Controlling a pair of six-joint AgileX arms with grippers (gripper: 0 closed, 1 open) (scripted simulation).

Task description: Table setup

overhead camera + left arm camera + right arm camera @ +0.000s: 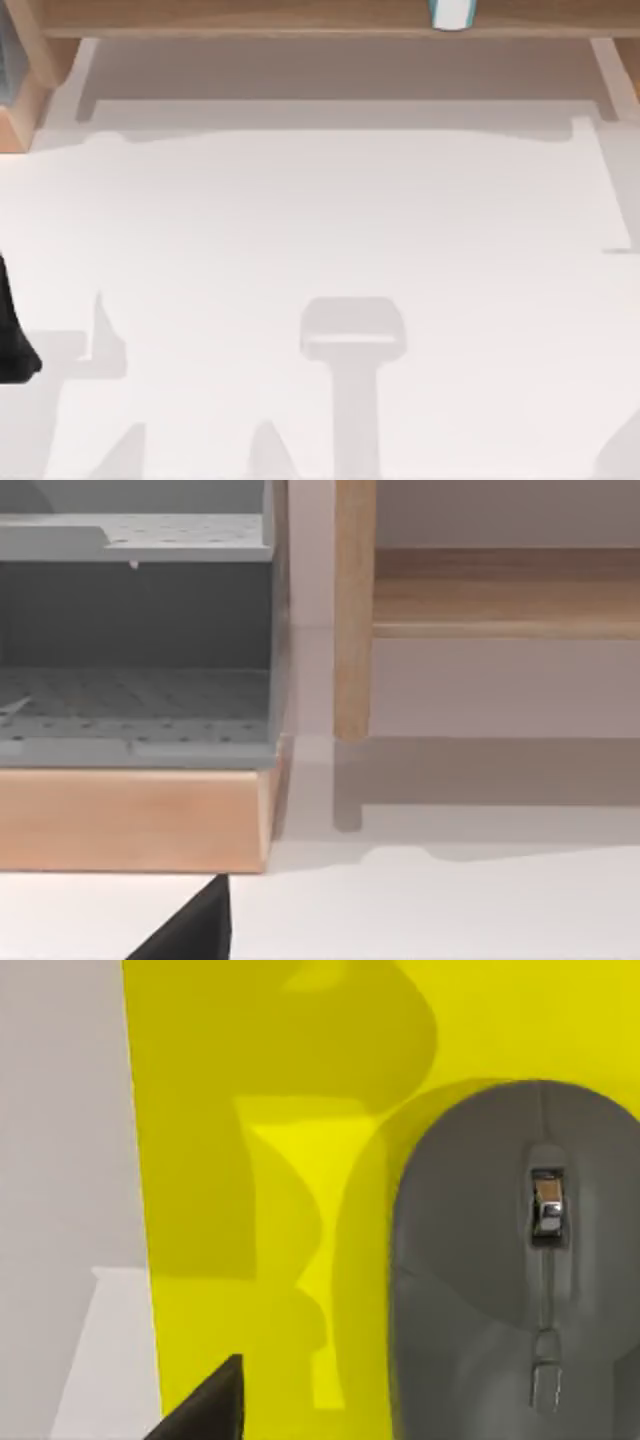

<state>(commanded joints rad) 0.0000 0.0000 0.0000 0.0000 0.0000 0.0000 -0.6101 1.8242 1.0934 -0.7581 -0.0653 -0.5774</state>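
Top view: white table [330,220], mostly bare, with soft shadows of the arms across its near half. A wooden shelf [300,18] ran along the far edge, and a white cup with a teal band [452,13] stood on it right of centre. A dark part of the left arm [12,335] poked in at the table's left edge.

Left wrist view: a grey perforated rack [135,630] with two tiers sat on a light wooden base [135,820], just beside a wooden post [354,610] of the shelf. One dark fingertip [195,930] of the left gripper showed low over the table. Couldn't tell whether the left fingers were apart or together.

Right wrist view: a grey mouse [515,1260] with a metallic scroll wheel lay on a yellow mat [260,1080]; the mat's edge met the white table on one side. One dark fingertip [205,1405] of the right gripper hung over the mat, apart from the mouse. Right fingers: same, couldn't tell.
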